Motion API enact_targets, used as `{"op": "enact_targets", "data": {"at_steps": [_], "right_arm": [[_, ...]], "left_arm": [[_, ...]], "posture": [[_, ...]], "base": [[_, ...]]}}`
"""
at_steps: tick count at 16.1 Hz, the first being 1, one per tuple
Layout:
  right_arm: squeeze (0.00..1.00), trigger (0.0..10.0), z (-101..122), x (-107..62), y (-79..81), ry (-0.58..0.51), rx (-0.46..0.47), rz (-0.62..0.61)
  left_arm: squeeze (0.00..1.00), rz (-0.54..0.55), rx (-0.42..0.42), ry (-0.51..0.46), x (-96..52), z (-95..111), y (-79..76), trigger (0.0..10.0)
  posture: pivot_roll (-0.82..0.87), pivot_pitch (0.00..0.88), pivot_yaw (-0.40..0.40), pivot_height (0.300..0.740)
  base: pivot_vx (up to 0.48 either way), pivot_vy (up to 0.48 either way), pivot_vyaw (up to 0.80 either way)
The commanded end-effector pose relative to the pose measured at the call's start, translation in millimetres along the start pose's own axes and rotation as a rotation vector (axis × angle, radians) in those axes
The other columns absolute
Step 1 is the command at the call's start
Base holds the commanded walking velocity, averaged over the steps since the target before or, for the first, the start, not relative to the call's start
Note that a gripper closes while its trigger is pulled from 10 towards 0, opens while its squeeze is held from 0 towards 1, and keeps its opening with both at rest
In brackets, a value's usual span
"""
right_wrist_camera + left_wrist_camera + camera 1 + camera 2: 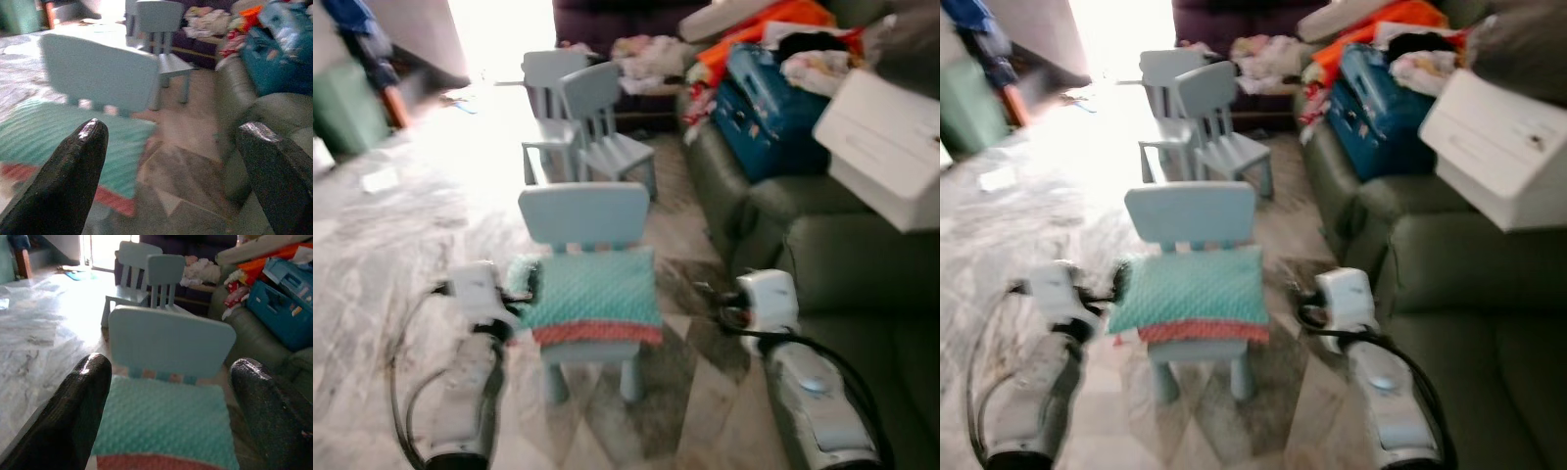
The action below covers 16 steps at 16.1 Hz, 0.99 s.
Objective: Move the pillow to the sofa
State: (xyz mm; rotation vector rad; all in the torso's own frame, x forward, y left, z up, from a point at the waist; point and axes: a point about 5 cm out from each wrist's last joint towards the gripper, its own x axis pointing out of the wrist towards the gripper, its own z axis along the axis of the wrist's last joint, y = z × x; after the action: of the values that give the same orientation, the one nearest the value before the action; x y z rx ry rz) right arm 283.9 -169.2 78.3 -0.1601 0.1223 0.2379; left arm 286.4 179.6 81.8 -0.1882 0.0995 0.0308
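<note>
A teal pillow [592,289] with a red edge lies on the seat of a small light-blue chair [584,212] in front of me. The grey-green sofa [847,259] stands to the right. My left gripper [171,363] is open, its black fingers [80,396] spread wide just short of the pillow [161,423] at the chair's left side. My right gripper [176,128] is open too and hangs to the right of the chair, between the pillow [58,139] and the sofa. Both silver arms, the left [470,382] and the right [803,382], reach forward low.
The sofa's far end is piled with a blue suitcase [769,108], orange clothes [754,34] and a white box [886,147]; its near seat [891,362] is bare. Two more light-blue chairs [587,117] stand behind. A green bin [347,106] is far left on the marble floor.
</note>
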Motion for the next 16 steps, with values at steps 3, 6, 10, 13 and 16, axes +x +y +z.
{"op": "enact_targets", "data": {"at_steps": [3, 6, 10, 13, 16], "right_arm": [[0.0, 10.0, 5.5, 4.8, 8.4, -0.02, -0.001, 0.033], [0.0, 10.0, 4.6, 4.2, 7.4, -0.016, -0.002, 0.032], [0.0, 10.0, 4.4, 4.0, 7.7, -0.016, -0.002, 0.032], [0.0, 10.0, 4.4, 4.1, 7.7, -0.015, -0.002, 0.03], [0.0, 10.0, 3.5, 3.6, 7.6, -0.013, 0.0, 0.028]], "left_arm": [[0.0, 0.039, 0.02, -0.012, -0.7, 5.5, 12.6, 10.0], [0.0, 0.044, 0.007, -0.006, -1.2, 4.2, 11.8, 10.0], [0.0, 0.046, 0.015, -0.003, -1.0, 3.9, 12.8, 10.0], [0.0, 0.045, -0.003, 0.006, -0.9, 2.9, 11.8, 10.0], [0.0, 0.028, -0.024, -0.006, 0.4, 3.9, 7.6, 10.0]], "posture": [[-0.08, 0.0, -0.004, 0.74], [-0.08, 0.0, -0.002, 0.74], [-0.08, 0.0, -0.004, 0.74], [-0.08, 0.0, -0.001, 0.74], [-0.08, 0.0, 0.0, 0.74]], "base": [[0.439, 0.0, 0.0], [0.34, 0.251, 0.0], [0.269, 0.398, 0.0], [0.18, 0.406, 0.0], [0.0, 0.306, 0.0]]}}
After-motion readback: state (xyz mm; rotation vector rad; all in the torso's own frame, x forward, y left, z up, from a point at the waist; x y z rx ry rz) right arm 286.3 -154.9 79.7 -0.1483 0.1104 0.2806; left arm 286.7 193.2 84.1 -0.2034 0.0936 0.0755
